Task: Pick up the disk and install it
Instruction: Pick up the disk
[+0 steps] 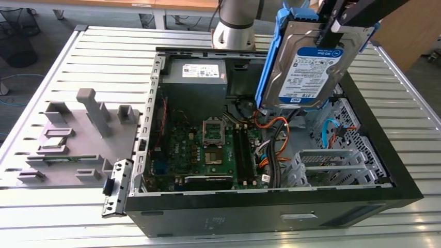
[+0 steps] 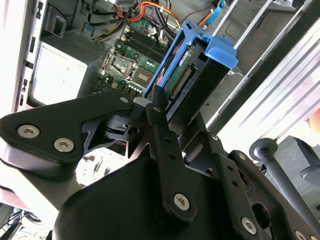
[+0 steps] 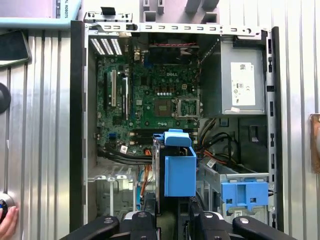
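Note:
The disk (image 1: 306,67), a silver drive with a white-and-blue label in a blue bracket, hangs upright and slightly tilted above the open computer case (image 1: 276,199). My gripper (image 1: 329,28) is shut on its upper edge. In the second wrist view the black fingers (image 2: 159,107) clamp the disk (image 2: 192,85) edge-on over the motherboard. In the first wrist view the disk (image 3: 179,170) shows as a blue block in front of my gripper (image 3: 172,216), over the case's cable area near the drive cage.
Inside the case are the green motherboard (image 1: 206,150), the grey power supply (image 1: 195,72), orange and black cables, a metal drive cage (image 1: 331,165) and another blue bracket (image 3: 243,196). A grey parts fixture (image 1: 76,139) lies on the slatted table at the exterior view's left. A hand (image 3: 7,220) rests nearby.

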You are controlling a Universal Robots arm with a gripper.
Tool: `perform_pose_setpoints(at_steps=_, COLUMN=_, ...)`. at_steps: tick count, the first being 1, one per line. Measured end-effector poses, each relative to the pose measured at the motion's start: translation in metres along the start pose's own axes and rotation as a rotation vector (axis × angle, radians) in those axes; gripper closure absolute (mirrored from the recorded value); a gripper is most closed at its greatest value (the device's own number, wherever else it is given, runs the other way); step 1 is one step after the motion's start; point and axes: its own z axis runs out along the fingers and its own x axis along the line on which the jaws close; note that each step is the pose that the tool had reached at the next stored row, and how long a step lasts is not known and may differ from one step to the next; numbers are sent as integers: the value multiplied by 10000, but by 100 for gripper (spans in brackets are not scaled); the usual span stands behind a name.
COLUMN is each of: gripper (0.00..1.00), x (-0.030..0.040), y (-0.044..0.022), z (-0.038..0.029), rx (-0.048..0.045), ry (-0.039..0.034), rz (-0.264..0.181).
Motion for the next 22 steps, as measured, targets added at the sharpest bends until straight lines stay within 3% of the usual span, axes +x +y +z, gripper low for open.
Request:
perform_pose_setpoints(at_steps=6, gripper=65, x=121, y=-2, z=-2, rx=4, ry=-3, rz=56)
perform_pose_setpoints(at_steps=22, gripper=65, x=329, y=-29, z=17, rx=19, ry=-12, rz=295)
